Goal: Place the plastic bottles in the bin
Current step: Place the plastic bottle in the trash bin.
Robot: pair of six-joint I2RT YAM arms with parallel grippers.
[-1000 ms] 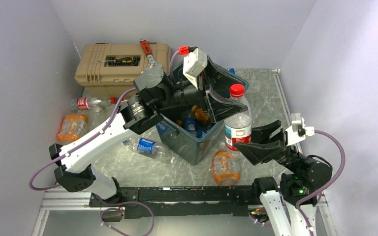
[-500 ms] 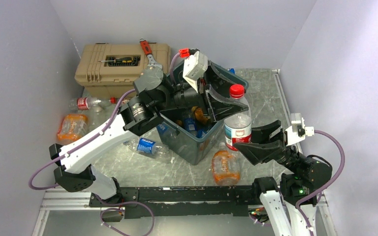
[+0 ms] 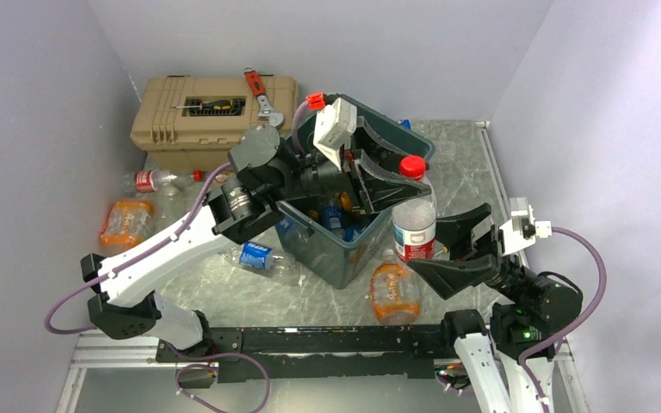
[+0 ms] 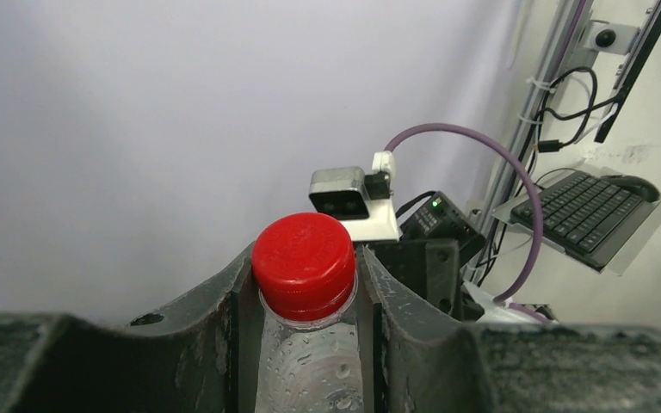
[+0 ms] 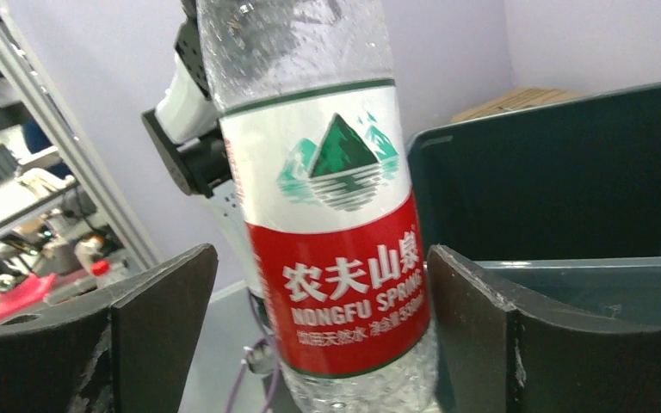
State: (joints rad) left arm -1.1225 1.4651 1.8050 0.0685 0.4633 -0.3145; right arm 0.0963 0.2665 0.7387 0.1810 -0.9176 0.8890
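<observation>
**Two tools around one bottle, only one actually gripping**

One red-capped bottle (image 3: 415, 225) is held upright in the air just outside the bin (image 3: 331, 256), at its near right corner, so it's not in there yet. The left tool (image 4: 308, 297) reaches across the top of the bin and pinches the bottle's neck just under the red cap. In the left wrist view both fingers (image 4: 224, 335) are pressed tight against the clear plastic.

The right tool (image 5: 323, 258) is spread wide on either side of the red-and-white label. There's a visible gap on one side, and the other finger is about level with the bottle's edge, so it's not squeezing anything. The bottle's base is clear of the surface (image 3: 250, 297).

Other stuff lying around:
- a few bottles already inside the bin (image 3: 337, 217), blue labels showing
- a crushed orange-label bottle (image 3: 393, 292) on the surface just in front of the bin
- a blue-label bottle (image 3: 260, 255) beside the bin's left wall
- another orange one (image 3: 125, 222) and a red-label one (image 3: 148, 181) further left, near the wall

Behind it all is the tan toolbox (image 3: 215, 125), with a red wrench (image 3: 258, 88) and a screwdriver (image 3: 215, 105) on its lid.
</observation>
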